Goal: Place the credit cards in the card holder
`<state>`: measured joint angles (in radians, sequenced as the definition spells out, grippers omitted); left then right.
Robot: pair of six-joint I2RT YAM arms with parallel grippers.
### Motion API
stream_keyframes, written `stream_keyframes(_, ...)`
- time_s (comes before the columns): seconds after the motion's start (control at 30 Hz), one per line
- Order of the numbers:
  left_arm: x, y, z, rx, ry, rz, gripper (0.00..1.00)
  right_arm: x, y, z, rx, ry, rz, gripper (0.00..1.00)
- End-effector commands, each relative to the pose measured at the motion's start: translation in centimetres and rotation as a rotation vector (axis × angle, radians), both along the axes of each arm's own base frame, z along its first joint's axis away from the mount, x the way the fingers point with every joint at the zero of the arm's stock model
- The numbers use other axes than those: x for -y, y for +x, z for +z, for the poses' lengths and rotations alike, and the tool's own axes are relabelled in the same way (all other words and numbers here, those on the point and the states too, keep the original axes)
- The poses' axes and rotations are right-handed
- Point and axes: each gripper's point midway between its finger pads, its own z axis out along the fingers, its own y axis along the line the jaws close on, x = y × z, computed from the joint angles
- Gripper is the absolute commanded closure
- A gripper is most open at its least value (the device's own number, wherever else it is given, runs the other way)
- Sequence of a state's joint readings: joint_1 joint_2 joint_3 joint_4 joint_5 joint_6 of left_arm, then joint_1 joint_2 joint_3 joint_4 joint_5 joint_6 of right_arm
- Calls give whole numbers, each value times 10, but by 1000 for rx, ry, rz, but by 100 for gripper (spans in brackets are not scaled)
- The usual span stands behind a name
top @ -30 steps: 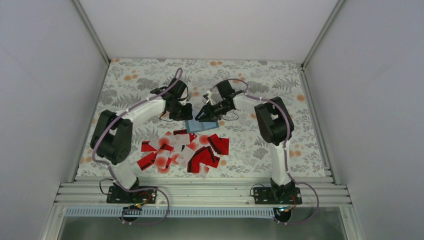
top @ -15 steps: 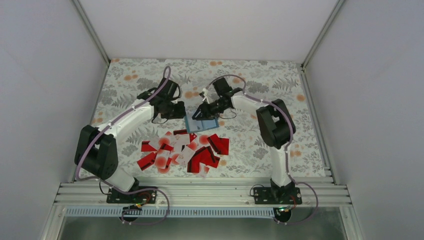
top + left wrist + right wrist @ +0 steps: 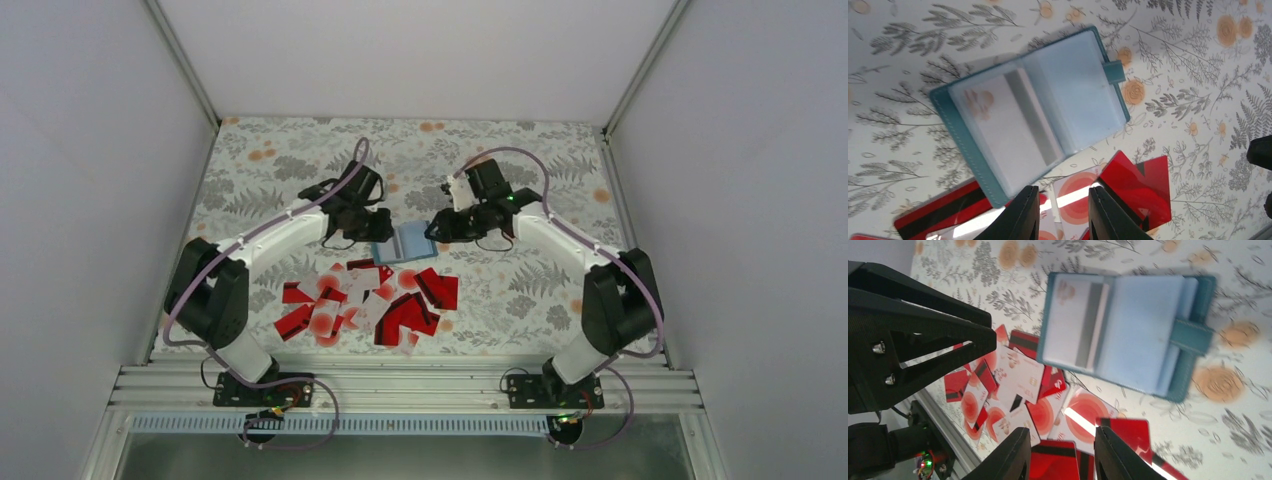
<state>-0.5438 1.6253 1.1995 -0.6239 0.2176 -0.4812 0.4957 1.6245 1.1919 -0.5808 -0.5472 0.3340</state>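
Both arms had shifted since a second earlier: the right elbow swung out wide and the right fingers [image 3: 1013, 455] drew off the card holder [image 3: 405, 243]. It lay spread open on the bench [image 3: 560, 180] between the arms, one tucked card [image 3: 998, 125] showing through its pocket. The left fingers [image 3: 1023, 215] hung narrowly parted and empty, the right likewise, probably leaving room to fetch the credit cards [image 3: 370, 305] strewn just nearside.

Links: white shells on left arm [image 3: 285, 232] and right arm [image 3: 562, 242].
Joints: bulky black housings [image 3: 215, 295].
Cables [image 3: 352, 165]: lilac-grey, clipped along each arm.
Hands: left hand [image 3: 377, 226] and right hand [image 3: 436, 232] matte black; fingers [image 3: 1023, 215] tapered.
Screws [image 3: 879, 347]: silver, on a black hand plate.
Bases [image 3: 258, 386]: black.
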Motion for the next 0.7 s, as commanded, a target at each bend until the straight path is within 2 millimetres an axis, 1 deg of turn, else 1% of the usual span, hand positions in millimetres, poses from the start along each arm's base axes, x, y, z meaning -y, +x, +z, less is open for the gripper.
stream_keyframes(0.0, 12, 4, 16, 44, -14, -5, 70, 19, -9, -4, 20, -63, -51, 65)
stream_keyframes(0.1, 16, -5, 18, 50, -43, -27, 63, 31, -24, -24, -16, -123, -33, 63)
stream_keyframes(0.17, 24, -18, 17, 55, -63, -80, 55, 39, -38, -40, -61, -154, -20, 61)
stream_keyframes(0.2, 27, -26, 14, 49, -69, -108, 50, 42, -45, -46, -82, -163, -15, 60)
stream_keyframes(0.27, 30, -42, 3, 31, -52, -141, 44, 46, -59, -53, -110, -169, -4, 57)
stream_keyframes(0.33, 26, -57, -10, 9, -34, -131, 42, 49, -68, -56, -104, -193, 9, 47)
stream_keyframes(0.4, 24, -67, -20, -5, -60, -113, 42, 49, -76, -58, -92, -233, 23, 42)
stream_keyframes(0.47, 15, -75, -27, -22, -55, -77, 42, 47, -81, -60, -85, -260, 37, 39)
stream_keyframes(0.57, -8, -87, -30, -42, 10, -11, 40, 37, -86, -59, -71, -265, 58, 34)
stream_keyframes(0.6, -16, -91, -29, -43, 36, 3, 37, 32, -87, -57, -73, -250, 68, 33)
stream_keyframes(0.67, -28, -104, -27, -52, 63, -6, 27, 21, -86, -53, -81, -206, 81, 31)
